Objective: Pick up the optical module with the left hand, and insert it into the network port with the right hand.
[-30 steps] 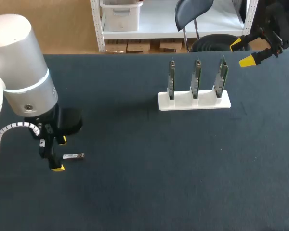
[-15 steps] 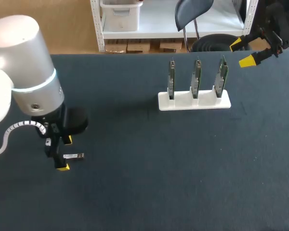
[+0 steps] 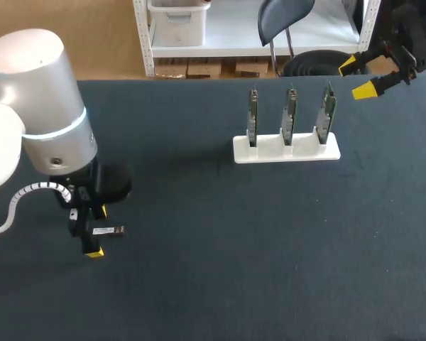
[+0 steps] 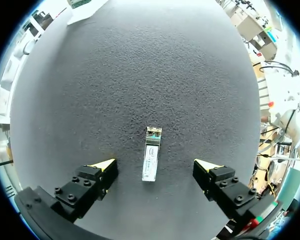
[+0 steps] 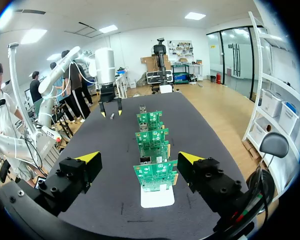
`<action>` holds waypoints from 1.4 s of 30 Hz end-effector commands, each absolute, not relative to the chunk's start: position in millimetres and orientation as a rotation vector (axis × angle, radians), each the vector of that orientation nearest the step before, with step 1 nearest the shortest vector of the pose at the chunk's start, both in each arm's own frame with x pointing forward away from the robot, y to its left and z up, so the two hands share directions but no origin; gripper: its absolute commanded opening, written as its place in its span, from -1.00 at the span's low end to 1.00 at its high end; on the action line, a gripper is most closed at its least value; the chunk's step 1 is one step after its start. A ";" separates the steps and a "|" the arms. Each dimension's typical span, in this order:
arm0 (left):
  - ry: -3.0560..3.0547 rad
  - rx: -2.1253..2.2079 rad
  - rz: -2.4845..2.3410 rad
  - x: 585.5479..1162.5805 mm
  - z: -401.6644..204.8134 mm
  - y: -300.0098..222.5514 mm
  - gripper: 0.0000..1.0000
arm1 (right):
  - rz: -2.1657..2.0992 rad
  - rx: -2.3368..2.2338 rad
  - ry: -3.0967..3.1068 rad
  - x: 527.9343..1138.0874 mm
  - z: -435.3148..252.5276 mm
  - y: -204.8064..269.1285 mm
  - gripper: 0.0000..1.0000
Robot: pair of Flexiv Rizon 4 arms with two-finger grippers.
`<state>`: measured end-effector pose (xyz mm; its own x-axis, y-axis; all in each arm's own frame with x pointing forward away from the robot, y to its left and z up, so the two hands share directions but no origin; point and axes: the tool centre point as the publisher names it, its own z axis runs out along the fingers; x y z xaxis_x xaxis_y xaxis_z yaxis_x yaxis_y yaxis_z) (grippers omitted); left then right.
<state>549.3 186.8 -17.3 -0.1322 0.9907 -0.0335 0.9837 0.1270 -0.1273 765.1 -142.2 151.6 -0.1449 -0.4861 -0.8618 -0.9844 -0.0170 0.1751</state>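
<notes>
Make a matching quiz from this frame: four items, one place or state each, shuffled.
Things:
1. optical module
2. left gripper
3. right gripper
4. white stand

Places or states:
a. open, empty, near the far right edge of the table
b. lying flat on the table, touched by nothing
c. holds three upright circuit boards
d. open, one finger on each side of the module, apart from it

Pairs: 1-b, 2-d, 3-a, 4-c

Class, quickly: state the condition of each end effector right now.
Left end effector: open, with the small silver metal optical module lying untouched between its fingers.
Right end effector: open, holding nothing.
</notes>
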 end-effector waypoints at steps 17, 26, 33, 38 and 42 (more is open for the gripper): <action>-2.272 -2.021 0.195 543.4 -32.1 184.3 -1.00 | 1.091 -1.537 1.681 762.4 151.4 -141.8 1.00; -2.279 -2.020 0.225 543.3 -31.6 180.6 -1.00 | 1.091 -1.537 1.681 762.4 151.4 -141.8 1.00; -2.308 -2.046 0.206 563.8 -16.9 173.7 -1.00 | 1.091 -1.537 1.681 762.4 151.4 -141.8 1.00; -2.366 -2.092 0.200 592.6 2.2 161.8 -1.00 | 1.091 -1.537 1.681 762.4 151.4 -141.8 1.00; -2.428 -2.123 0.209 620.6 17.5 147.1 -1.00 | 1.091 -1.537 1.681 762.4 151.4 -141.8 1.00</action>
